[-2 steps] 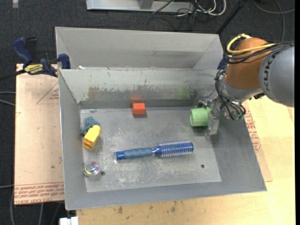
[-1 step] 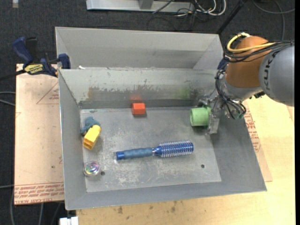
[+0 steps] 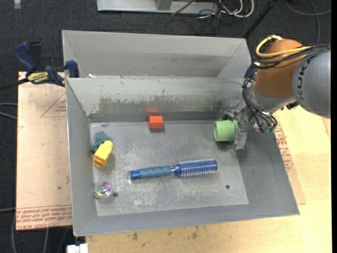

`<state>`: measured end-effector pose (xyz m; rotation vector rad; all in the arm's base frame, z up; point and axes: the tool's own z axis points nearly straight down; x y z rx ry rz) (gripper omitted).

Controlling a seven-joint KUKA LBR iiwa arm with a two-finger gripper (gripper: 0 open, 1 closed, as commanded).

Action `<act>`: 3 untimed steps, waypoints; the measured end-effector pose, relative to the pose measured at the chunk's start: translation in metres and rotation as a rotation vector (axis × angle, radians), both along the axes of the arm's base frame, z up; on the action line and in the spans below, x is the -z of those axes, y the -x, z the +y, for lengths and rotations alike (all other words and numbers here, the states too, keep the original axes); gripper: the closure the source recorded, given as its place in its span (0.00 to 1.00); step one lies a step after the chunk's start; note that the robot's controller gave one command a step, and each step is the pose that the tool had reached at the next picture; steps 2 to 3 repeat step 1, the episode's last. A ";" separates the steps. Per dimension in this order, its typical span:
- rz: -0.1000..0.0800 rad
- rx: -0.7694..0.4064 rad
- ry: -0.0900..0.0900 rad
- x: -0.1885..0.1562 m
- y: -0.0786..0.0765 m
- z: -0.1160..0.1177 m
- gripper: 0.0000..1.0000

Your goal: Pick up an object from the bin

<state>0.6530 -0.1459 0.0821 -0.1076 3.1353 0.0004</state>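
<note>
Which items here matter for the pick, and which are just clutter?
In play: tool, at the right of the bin; green cylinder right beside it.
Lying about: orange block by the back wall; blue hairbrush, middle; yellow toy, left; small shiny round thing, front left corner.

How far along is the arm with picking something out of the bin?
Done: the gripper is down at the right end of the bin, right beside the green cylinder. In hand: nothing visibly gripped. Left: grasp and lift. The blue hairbrush and orange block lie untouched.
</note>
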 end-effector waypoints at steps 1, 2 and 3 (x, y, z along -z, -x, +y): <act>-0.009 0.000 0.003 -0.082 -0.003 0.000 1.00; -0.009 0.000 0.003 -0.082 -0.003 0.000 1.00; -0.009 0.000 0.003 -0.082 -0.003 0.000 1.00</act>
